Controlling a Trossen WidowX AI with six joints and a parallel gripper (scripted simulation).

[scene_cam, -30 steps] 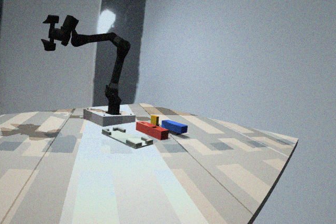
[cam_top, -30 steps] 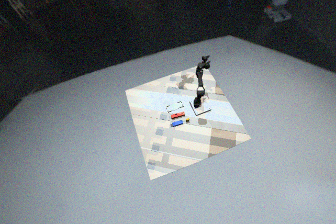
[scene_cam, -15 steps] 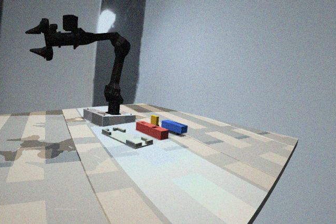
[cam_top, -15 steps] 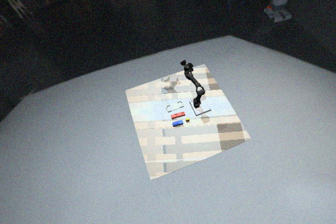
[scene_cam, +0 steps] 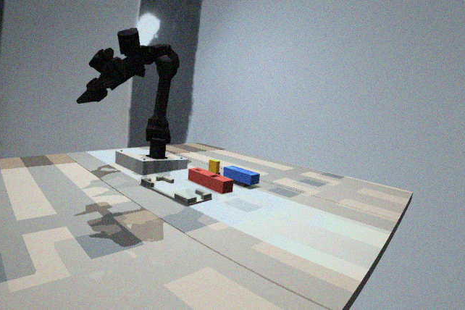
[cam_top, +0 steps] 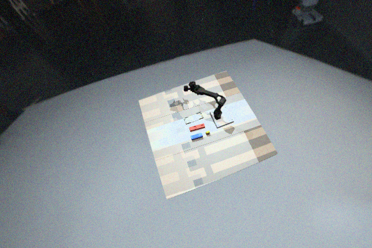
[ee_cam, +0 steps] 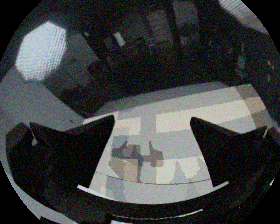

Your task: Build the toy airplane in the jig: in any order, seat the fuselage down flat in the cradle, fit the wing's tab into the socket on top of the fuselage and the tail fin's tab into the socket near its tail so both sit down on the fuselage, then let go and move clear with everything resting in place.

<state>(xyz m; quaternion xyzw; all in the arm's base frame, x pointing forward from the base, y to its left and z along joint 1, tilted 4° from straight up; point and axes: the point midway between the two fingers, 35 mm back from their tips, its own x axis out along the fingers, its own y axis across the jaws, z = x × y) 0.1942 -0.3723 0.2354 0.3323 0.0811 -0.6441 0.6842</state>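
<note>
Arm (scene_cam: 163, 91): upright from its base (scene_cam: 130, 162), elbow high, forearm reaching out and angled down.
Gripper (scene_cam: 85, 98): high above the table (scene_cam: 313, 234), well apart from all parts; jaws wide, holding nothing.
Jig (scene_cam: 176, 190): on the table by the base, cradle unfilled.
Fuselage (scene_cam: 210, 179): red, flat just beside the jig.
Wing (scene_cam: 241, 174): blue, beyond the fuselage.
Fin (scene_cam: 214, 166): yellow, upright between fuselage and wing.

Red fuselage (scene_cam: 210, 179), blue wing (scene_cam: 241, 174), yellow fin (scene_cam: 214, 166), loose beside jig (scene_cam: 175, 189)
</note>
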